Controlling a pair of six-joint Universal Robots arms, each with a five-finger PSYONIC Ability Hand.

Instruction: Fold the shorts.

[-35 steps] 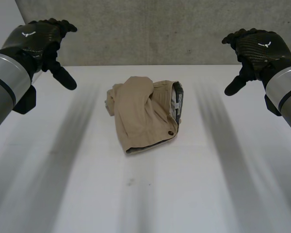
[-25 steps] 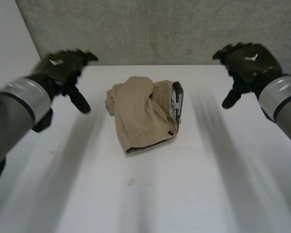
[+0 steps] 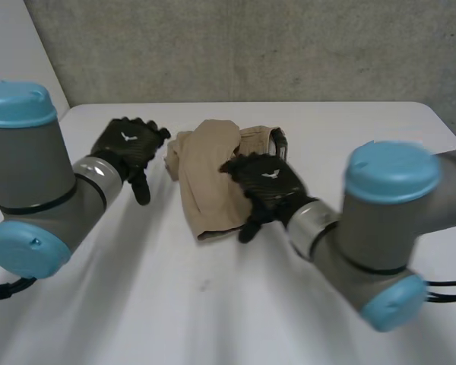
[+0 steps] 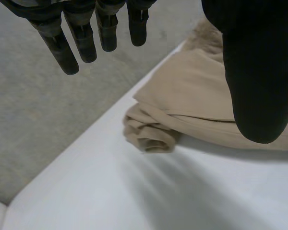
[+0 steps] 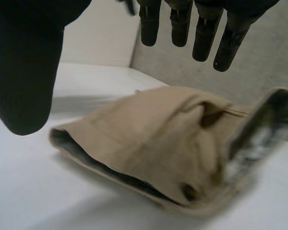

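Tan shorts (image 3: pixel 213 179) lie bunched in a rough fold at the middle of the white table (image 3: pixel 213 304), waistband and button toward the right. My left hand (image 3: pixel 129 148) hovers just left of the shorts' rolled edge (image 4: pixel 151 136), fingers (image 4: pixel 86 38) straight and spread, holding nothing. My right hand (image 3: pixel 266 186) is above the shorts' near right part, over the button side (image 5: pixel 189 191). Its fingers (image 5: pixel 201 33) are straight and apart from the thumb (image 5: pixel 24 72), with the cloth (image 5: pixel 149 139) lying below them, untouched as far as I can see.
A grey concrete wall (image 3: pixel 251 46) runs behind the table's far edge. Both arms reach inward over the table, the left elbow (image 3: pixel 30 190) at the left and the right elbow (image 3: pixel 380 228) at the near right.
Both hands have come down from high at the table's far sides to the shorts. The left now sits beside the left edge, the right over the near right part. The shorts have not moved.
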